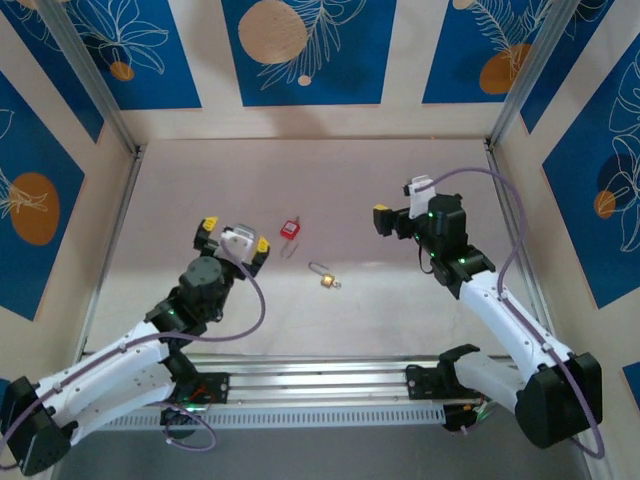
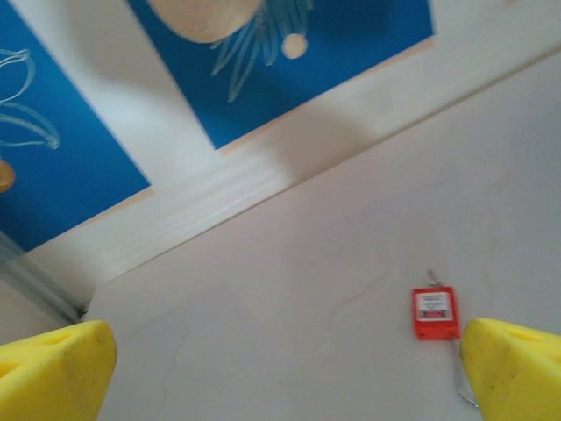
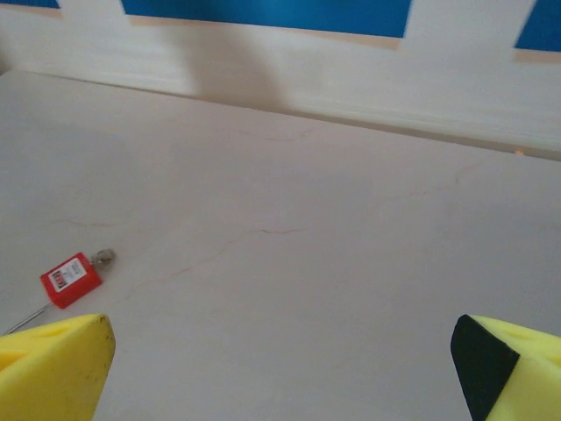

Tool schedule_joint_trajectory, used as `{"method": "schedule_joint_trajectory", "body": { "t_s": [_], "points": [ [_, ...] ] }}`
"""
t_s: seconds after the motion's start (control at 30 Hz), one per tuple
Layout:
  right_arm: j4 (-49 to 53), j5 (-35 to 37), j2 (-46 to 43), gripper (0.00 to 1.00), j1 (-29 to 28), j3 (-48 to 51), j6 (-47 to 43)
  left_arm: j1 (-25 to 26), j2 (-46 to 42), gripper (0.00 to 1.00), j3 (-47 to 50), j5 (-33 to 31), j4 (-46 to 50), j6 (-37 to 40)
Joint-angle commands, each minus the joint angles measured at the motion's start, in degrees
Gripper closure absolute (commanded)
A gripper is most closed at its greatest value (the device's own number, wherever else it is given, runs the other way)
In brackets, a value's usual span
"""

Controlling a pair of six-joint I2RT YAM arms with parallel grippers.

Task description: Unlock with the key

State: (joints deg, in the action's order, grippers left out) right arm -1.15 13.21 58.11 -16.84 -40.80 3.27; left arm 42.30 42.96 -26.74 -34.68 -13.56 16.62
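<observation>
Two locks lie on the table (image 1: 200, 170). From above, I see the red lock (image 1: 290, 228) just right of the left gripper (image 1: 235, 237), whose jaws are spread wide. The brass padlock (image 1: 326, 278) sits well left of the right gripper (image 1: 398, 200), its jaws also apart. On the left wrist camera, the red lock (image 2: 436, 313) lies just inside the right-hand fingertip (image 2: 513, 368). On the right wrist camera, it (image 3: 70, 279) lies just ahead of the left-hand fingertip (image 3: 57, 364).

Pale table boxed in by blue and cream walls

The table (image 1: 320, 190) is a plain pinkish beige with a few faint hairline marks. The cream walls (image 1: 208, 60) have blue panels (image 1: 300, 50) with white leaf sketches and orange circles. Metal posts (image 1: 93, 85) stand in the back corners, and a ribbed rail (image 1: 320, 385) runs along the near edge.
</observation>
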Motion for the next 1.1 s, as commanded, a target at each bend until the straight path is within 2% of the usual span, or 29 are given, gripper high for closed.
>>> {"method": "schedule_joint_trajectory", "body": {
  "t_s": [0.0, 0.07, 0.23, 0.3, 0.43, 0.53, 0.63, 0.83, 1.07],
  "points": [
    [-7.53, -9.48, -0.65, 0.01, 4.43, 4.13, -0.85, -6.62, 0.85, 0.00, 2.89, 7.34, -7.75, 0.40],
    [-9.67, -12.66, -0.54, 0.01, 6.46, 6.52, -1.30, -12.27, 2.32, 0.00, 4.71, 11.61, -9.59, -2.52],
    [-12.60, -14.62, -0.58, 0.01, 8.61, 9.10, -2.00, -22.07, 5.19, 0.00, 8.82, 16.48, -11.24, -7.01],
    [-12.74, -14.93, -0.85, 0.01, 9.36, 9.66, -3.21, -24.32, 7.05, 0.00, 11.12, 17.43, -16.14, -7.13],
    [-20.54, -15.35, 0.56, 0.01, 11.82, 14.11, -1.00, -30.28, 19.79, 0.00, 13.43, 21.62, -30.30, -8.70],
    [-27.01, -18.16, 2.95, 0.01, 13.38, 17.39, -1.19, -31.52, 30.55, 0.00, 14.66, 21.05, -43.02, -9.38],
    [-29.31, -18.34, 4.91, 0.01, 13.67, 18.64, -3.81, -32.15, 39.31, 0.00, 14.70, 21.75, -52.57, -9.62],
    [-35.74, -17.25, 8.35, 0.01, 15.12, 21.70, -5.28, -32.46, 49.46, 0.00, 14.93, 22.26, -63.14, -9.13],
    [-46.02, -16.81, 15.15, 0.01, 15.47, 24.87, -3.99, -32.72, 47.91, 0.00, 12.25, 21.82, -55.48, -9.76]
  ]
}}
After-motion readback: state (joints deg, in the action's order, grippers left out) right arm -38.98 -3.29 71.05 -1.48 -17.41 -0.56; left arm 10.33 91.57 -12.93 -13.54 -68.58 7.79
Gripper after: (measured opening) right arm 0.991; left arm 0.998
